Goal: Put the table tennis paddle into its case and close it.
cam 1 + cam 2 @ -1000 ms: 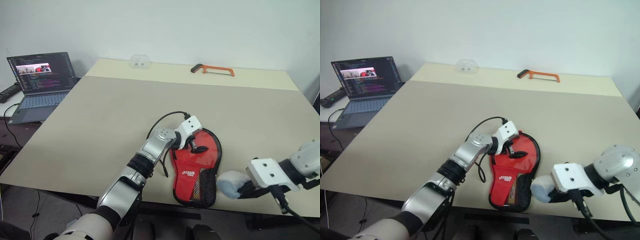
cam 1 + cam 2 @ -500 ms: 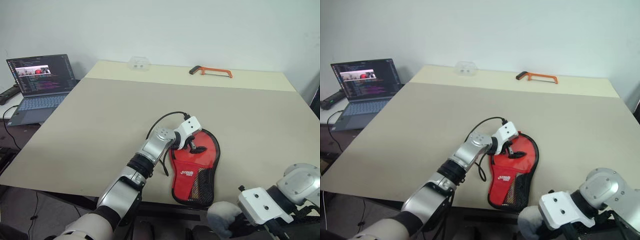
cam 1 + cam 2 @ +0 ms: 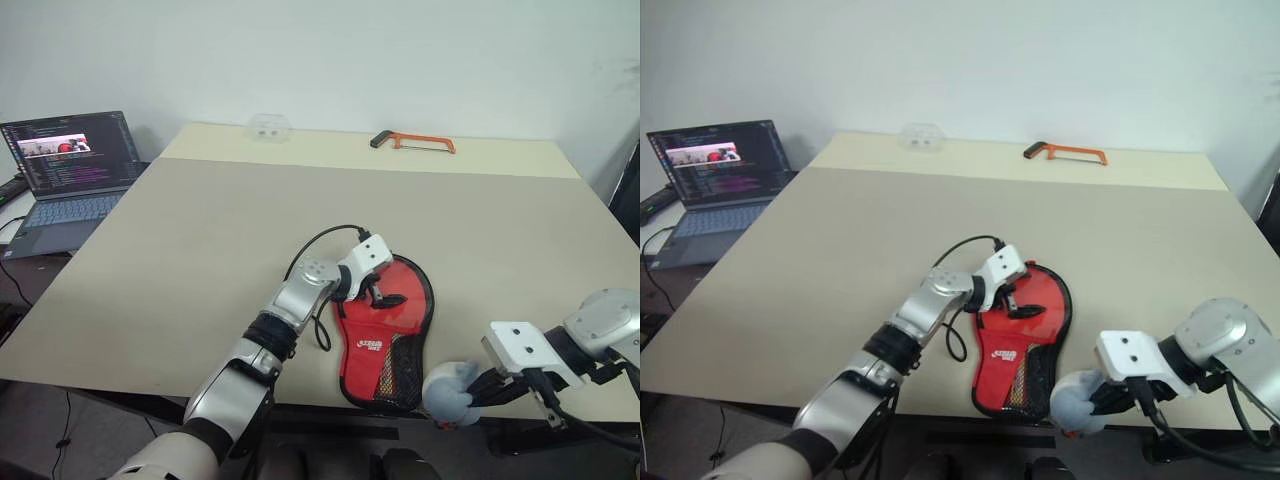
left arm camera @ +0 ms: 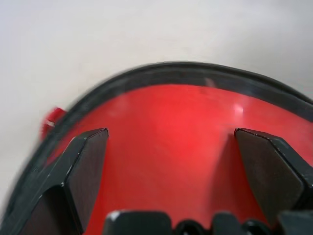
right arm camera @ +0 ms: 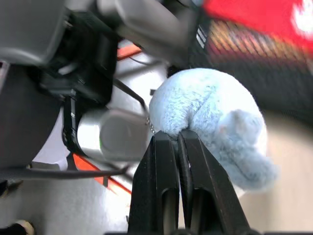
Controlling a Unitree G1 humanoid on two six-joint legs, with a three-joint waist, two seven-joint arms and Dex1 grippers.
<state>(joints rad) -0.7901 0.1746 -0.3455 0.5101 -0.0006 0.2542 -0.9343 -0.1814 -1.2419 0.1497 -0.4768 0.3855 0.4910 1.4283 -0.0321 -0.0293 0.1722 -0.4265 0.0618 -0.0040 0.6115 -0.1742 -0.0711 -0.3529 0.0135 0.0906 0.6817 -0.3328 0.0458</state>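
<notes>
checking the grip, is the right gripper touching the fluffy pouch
Touching: the right wrist view shows the right gripper pinching the fluffy pouch.

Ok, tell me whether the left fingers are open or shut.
Open. In the wrist view the two black fingers stand wide apart over the red case, with nothing gripped between them.

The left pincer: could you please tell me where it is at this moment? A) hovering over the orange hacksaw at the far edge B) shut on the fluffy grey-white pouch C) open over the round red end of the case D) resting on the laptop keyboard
C: the left pincer stands open over the red round end of the case, its two black fingers spread wide across the red face.
</notes>
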